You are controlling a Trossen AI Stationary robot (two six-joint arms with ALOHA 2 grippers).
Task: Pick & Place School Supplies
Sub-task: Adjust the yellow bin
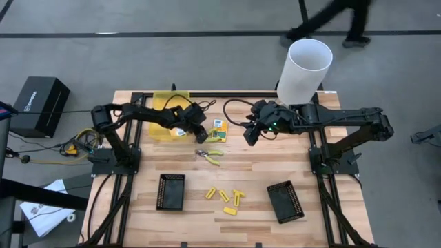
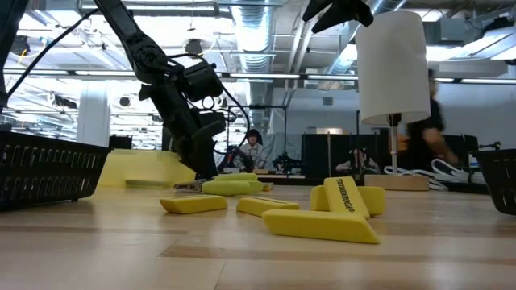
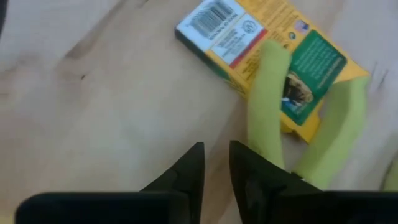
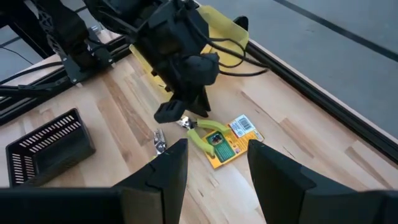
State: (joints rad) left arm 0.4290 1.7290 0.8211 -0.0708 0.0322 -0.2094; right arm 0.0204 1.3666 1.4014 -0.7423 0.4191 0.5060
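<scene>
While both arms reached over the middle of the bench [image 1: 262,172], the readings stood as follows.
Left claw [image 1: 200,133]: low beside the pliers, fingers [image 3: 186,171] a narrow gap apart, gripping nothing visible.
Right claw [image 1: 250,134]: raised, fingers [image 4: 169,163] part open, empty.
Pliers [image 1: 209,156]: yellow-green handles, one pair lying partly over a packet.
Packets [image 1: 219,131]: flat, yellow-orange with green.
Both wrist views: a barcode on the packet.
Low view: yellow pieces [image 2: 322,225], stubby, lying flat nearest the camera.
</scene>
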